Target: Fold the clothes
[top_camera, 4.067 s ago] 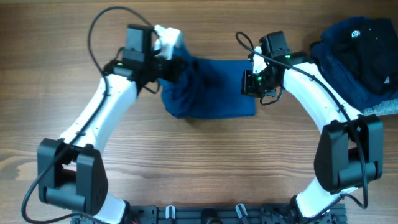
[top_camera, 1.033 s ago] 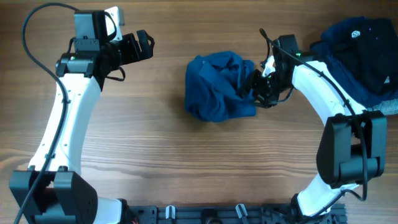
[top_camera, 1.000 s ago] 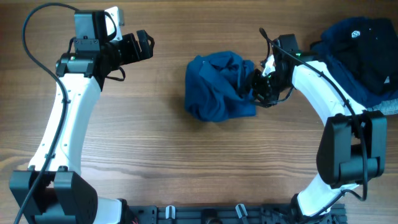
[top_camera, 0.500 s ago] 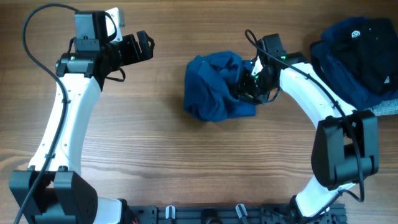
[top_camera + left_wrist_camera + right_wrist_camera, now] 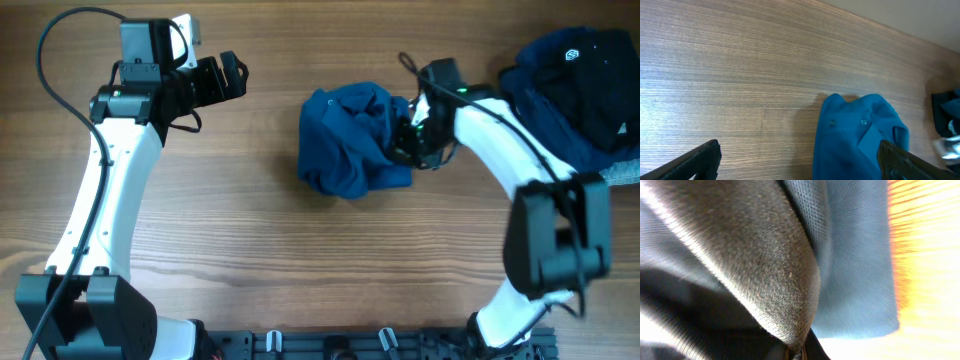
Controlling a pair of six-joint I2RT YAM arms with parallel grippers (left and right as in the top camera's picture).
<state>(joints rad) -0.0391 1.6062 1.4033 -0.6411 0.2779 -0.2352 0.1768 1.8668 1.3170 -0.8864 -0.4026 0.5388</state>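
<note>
The clothes, a medium-blue shirt (image 5: 345,140), lie bunched in a crumpled heap at mid-table. My right gripper (image 5: 405,140) is at the heap's right edge, shut on a fold of the shirt. In the right wrist view the pinched fabric (image 5: 765,255) fills the frame and runs down into the closed jaws of the right gripper (image 5: 797,352). My left gripper (image 5: 232,75) hovers open at the upper left, well apart from the shirt. The left wrist view has the left gripper (image 5: 799,150) spread wide over bare wood, with the shirt (image 5: 855,135) and its buttons ahead.
A pile of dark navy and black garments (image 5: 580,80) with a white logo sits at the far right, just behind my right arm. A grey cloth edge (image 5: 622,170) pokes out below it. Wooden tabletop (image 5: 250,230) surrounds the shirt.
My right gripper has closed on the shirt's right edge and shifted slightly there. The left arm has risen and moved away from the shirt, and its gripper has opened.
</note>
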